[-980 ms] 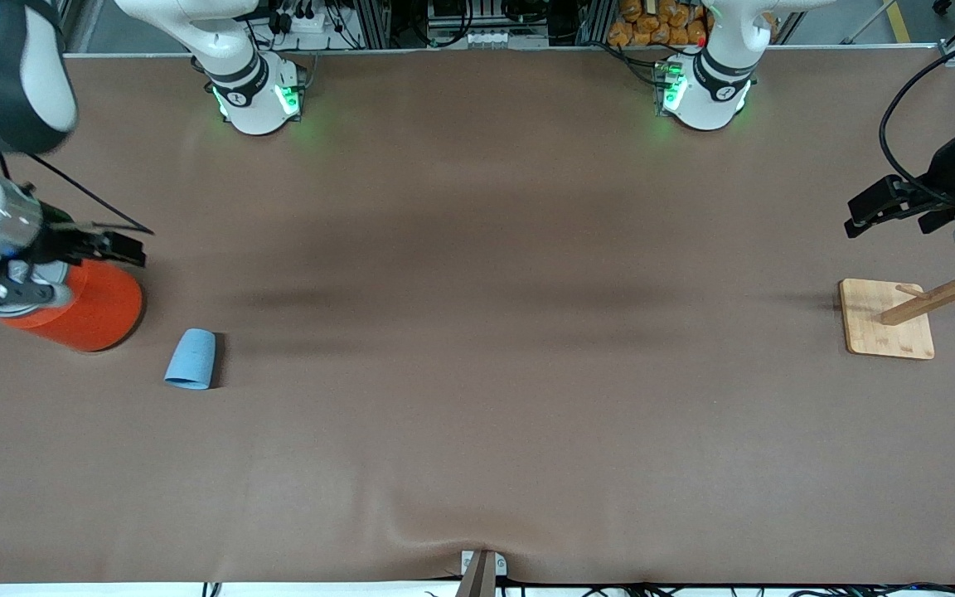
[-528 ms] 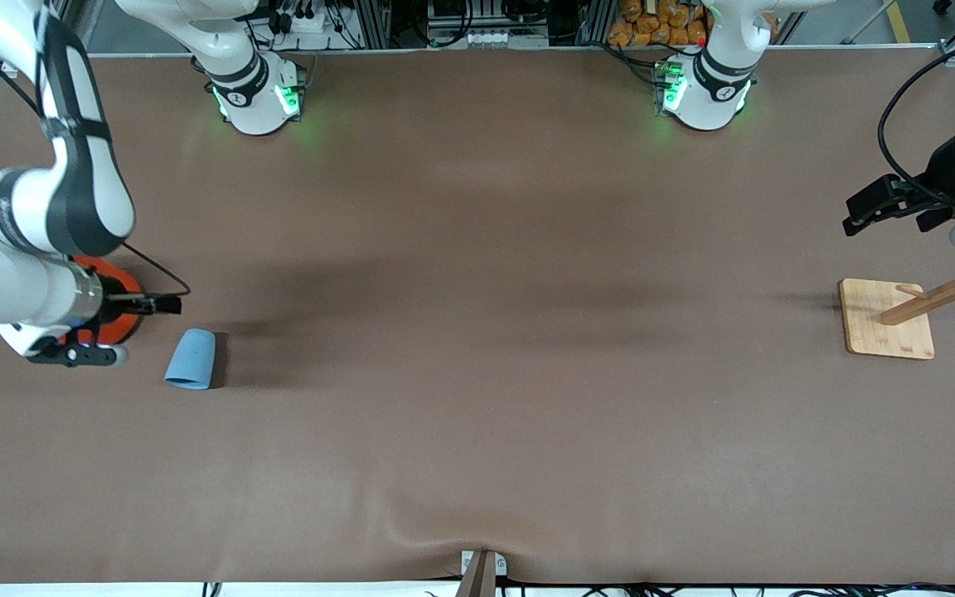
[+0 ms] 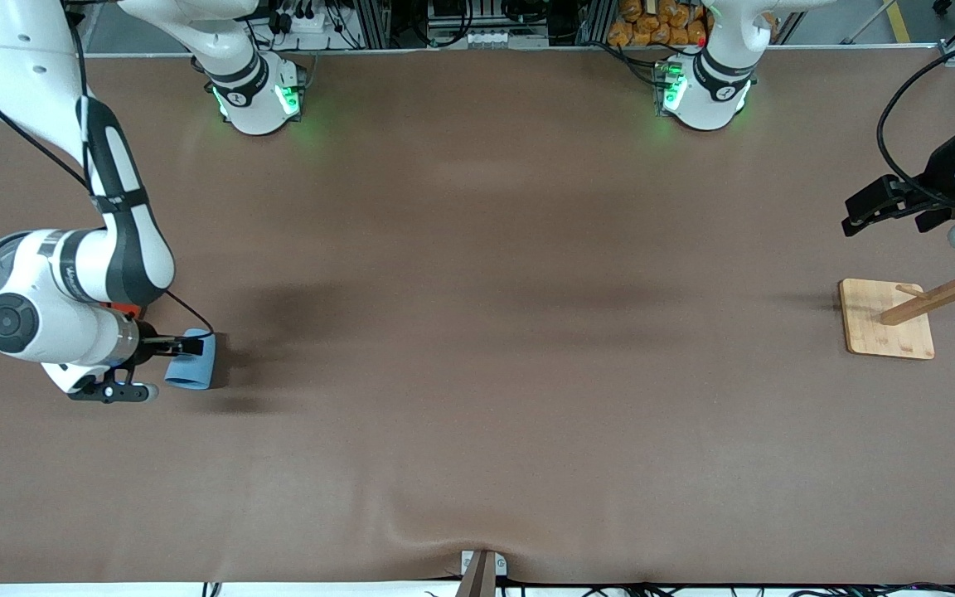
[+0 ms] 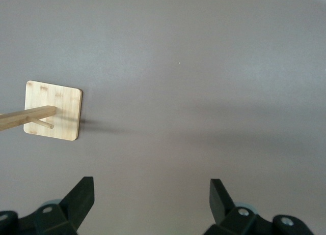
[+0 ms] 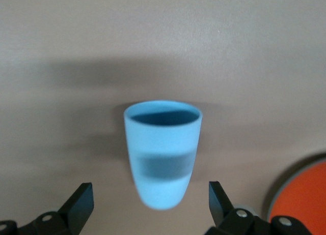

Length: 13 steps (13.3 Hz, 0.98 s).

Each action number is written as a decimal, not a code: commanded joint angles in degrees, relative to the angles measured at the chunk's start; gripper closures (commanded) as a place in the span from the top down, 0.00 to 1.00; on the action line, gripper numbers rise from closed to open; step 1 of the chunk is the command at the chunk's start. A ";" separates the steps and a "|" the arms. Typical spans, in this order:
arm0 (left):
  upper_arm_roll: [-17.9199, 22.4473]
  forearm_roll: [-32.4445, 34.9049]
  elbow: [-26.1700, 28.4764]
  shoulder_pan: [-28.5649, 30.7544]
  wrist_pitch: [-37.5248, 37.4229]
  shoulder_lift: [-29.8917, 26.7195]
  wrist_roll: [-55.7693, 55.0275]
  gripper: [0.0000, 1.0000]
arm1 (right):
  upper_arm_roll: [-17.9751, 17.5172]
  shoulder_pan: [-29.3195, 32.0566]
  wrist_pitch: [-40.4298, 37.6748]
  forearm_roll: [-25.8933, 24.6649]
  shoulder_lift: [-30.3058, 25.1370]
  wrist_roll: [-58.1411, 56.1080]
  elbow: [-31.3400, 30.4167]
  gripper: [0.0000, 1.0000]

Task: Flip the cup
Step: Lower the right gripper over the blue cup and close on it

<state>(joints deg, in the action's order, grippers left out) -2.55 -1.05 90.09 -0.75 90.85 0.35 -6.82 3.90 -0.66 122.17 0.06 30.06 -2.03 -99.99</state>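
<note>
Cup (image 3: 192, 369) lies on its side near the right arm's end of the table, the right gripper (image 5: 151, 207) wide open and empty just beside its base, approaching; next it must straddle and close, while the left gripper (image 4: 152, 199) waits open.

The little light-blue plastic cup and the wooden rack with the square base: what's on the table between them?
Nothing: the front view shows only bare brown table between the light-blue plastic cup and the wooden rack.
</note>
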 commanded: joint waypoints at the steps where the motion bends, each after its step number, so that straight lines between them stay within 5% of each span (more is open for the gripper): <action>1: -0.17 0.17 -1.05 0.13 -1.03 0.44 0.40 1.00 | -0.38 1.62 2.36 -0.14 2.89 -2.80 0.93 1.00; 5: -0.17 0.17 -1.05 0.13 -1.03 0.44 0.40 1.00 | -0.38 1.62 4.21 -0.14 4.48 -4.03 0.85 0.98; 7: -0.17 0.17 -1.05 0.05 -1.03 0.44 0.40 1.00 | -0.38 2.67 5.00 -0.06 5.27 -7.45 0.85 0.73; 8: -0.17 0.17 -1.05 0.04 -1.03 0.44 0.40 1.00 | -0.38 2.94 5.53 -0.06 5.45 -9.12 0.76 0.68; 13: -0.17 0.17 -1.05 -0.04 -1.03 0.44 0.40 1.00 | -0.38 3.03 5.27 -0.06 5.27 -11.77 0.67 0.66</action>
<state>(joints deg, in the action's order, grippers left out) -2.57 -1.05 90.09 -0.76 90.85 0.37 -6.82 4.12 1.35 127.08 0.15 34.52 -12.31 -99.57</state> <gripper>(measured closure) 0.000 0.269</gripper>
